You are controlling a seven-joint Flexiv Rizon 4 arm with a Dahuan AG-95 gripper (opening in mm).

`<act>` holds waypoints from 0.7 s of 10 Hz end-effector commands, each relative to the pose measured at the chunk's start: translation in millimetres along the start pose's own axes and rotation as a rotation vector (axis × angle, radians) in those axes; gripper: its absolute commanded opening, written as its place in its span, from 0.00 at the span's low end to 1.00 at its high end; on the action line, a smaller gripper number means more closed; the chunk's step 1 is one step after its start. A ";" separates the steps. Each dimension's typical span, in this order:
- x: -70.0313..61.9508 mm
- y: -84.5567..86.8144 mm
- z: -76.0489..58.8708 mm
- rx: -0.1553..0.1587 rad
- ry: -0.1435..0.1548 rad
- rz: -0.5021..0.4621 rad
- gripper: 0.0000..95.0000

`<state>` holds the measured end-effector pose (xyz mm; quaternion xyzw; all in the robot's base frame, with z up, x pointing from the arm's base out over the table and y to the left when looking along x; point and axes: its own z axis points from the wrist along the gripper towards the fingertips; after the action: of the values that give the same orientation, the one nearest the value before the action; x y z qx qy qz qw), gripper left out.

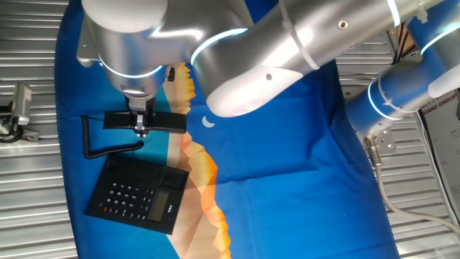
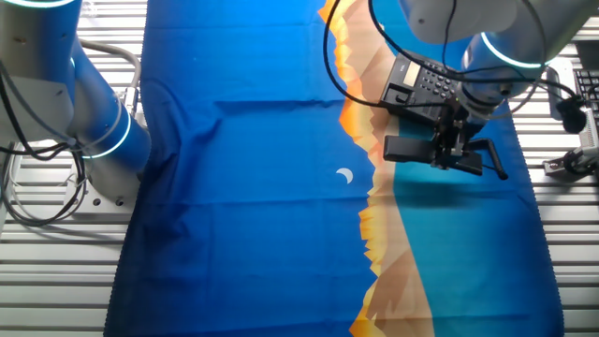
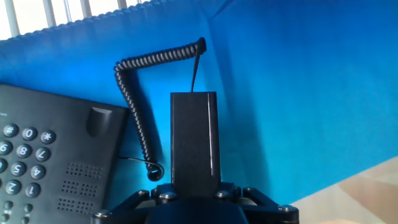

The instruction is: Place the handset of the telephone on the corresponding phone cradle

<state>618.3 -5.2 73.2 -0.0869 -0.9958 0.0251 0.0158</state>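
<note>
One gripper [image 1: 141, 128] holds the handset [image 1: 144, 120] at mid-length, fingers closed on it. It is held in the air just beside the telephone [image 1: 138, 194], outside the phone cradle [image 3: 93, 155], long axis roughly parallel to it.

The end effector [image 1: 141, 124] grips the handset [image 1: 144, 120] at its middle, just behind the telephone [image 1: 138, 194]. The coiled cord [image 1: 97, 144] hangs at the handset's left end, over blue cloth [image 1: 287, 180].
</note>
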 end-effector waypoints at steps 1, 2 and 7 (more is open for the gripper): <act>0.6 2.9 -2.1 -0.010 -0.006 0.018 0.00; -0.4 5.8 -5.3 -0.016 -0.005 0.032 0.00; -5.8 20.9 -17.2 -0.046 0.005 0.083 0.00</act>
<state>628.2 16.5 90.4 -0.1287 -0.9915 0.0026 0.0173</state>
